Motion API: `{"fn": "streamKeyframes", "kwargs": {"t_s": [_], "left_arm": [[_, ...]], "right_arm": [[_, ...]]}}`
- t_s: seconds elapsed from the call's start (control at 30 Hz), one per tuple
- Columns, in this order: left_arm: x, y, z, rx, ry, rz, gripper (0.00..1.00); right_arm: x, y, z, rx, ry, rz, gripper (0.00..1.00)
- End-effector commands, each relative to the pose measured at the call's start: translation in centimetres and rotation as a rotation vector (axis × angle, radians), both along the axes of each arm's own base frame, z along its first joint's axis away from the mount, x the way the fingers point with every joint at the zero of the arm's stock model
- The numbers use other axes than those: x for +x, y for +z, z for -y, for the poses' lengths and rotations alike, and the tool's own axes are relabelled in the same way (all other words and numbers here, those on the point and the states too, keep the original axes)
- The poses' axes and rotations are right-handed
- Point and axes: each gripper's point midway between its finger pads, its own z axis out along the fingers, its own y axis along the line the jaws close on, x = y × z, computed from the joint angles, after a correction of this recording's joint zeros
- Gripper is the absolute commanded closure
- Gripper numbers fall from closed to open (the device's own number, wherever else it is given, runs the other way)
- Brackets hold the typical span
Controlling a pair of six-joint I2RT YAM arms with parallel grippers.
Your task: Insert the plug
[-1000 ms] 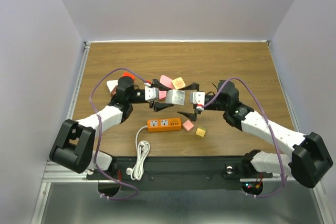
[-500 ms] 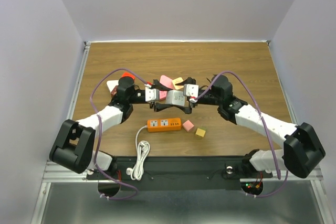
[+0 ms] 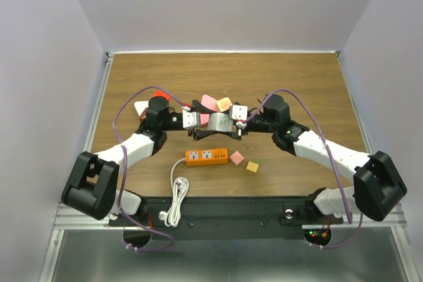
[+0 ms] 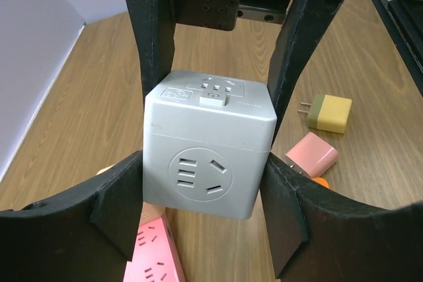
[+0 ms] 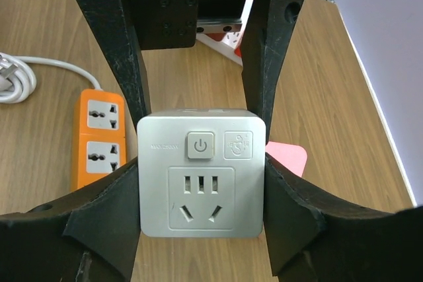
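A brown wooden table (image 3: 297,77) sits between pale walls (image 3: 218,4). From above, the grey socket cube (image 3: 222,123) shows plainly between the two pincers that clasp it at mid-table, just behind the orange strip (image 3: 207,157). Its back and underside show in no view, so I cannot tell which face carries prongs. Small pink and yellow pieces behind the cube are partly hidden by the fingers, and it is hard to say what they are. A pink plug (image 3: 236,158) and a yellow plug (image 3: 252,166) lie just right of the strip, and a coiled white cable (image 3: 176,203) lies near the front edge. Both arms bend at the elbow and reach inward, wrists level, facing each other. The left gripper (image 4: 201,176) pinches the cube, its pads flat on two opposite sides. The right gripper (image 5: 201,183) grips it from the other end, its pads also against the sides. The cube seems to be held off the wood.
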Motion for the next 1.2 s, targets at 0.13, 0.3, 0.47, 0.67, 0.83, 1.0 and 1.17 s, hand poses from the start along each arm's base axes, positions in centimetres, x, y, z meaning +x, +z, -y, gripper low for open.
{"fn": "streamKeyframes", "kwargs": {"t_s": [0.13, 0.3, 0.47, 0.67, 0.83, 1.0, 1.17], "left_arm": [[0.9, 3.8, 0.1, -0.078, 0.065, 0.066, 0.75], [4.5, 5.6, -1.6, -0.179, 0.252, 0.023, 0.3], [7.5, 7.1, -4.5, -0.295, 0.411, -0.04, 0.18], [10.9, 7.3, -7.1, -0.371, 0.599, -0.109, 0.15], [12.6, 7.5, -9.3, -0.422, 0.748, -0.12, 0.15], [13.0, 7.6, -10.4, -0.443, 0.813, -0.117, 0.14], [14.0, 7.3, -10.9, -0.462, 0.856, -0.157, 0.14]], "right_arm": [[2.9, 1.6, 0.1, 0.032, -0.16, -0.025, 0.99], [5.2, 3.6, 1.6, 0.126, -0.358, -0.078, 1.0], [6.9, 4.3, 2.8, 0.223, -0.521, -0.158, 1.0], [9.4, 4.2, 3.8, 0.284, -0.672, -0.192, 1.0], [10.1, 2.8, 1.8, 0.284, -0.638, -0.279, 0.99], [11.0, 1.2, -0.1, 0.276, -0.62, -0.351, 1.0], [10.3, 0.1, -2.0, 0.263, -0.571, -0.401, 1.0]]}}
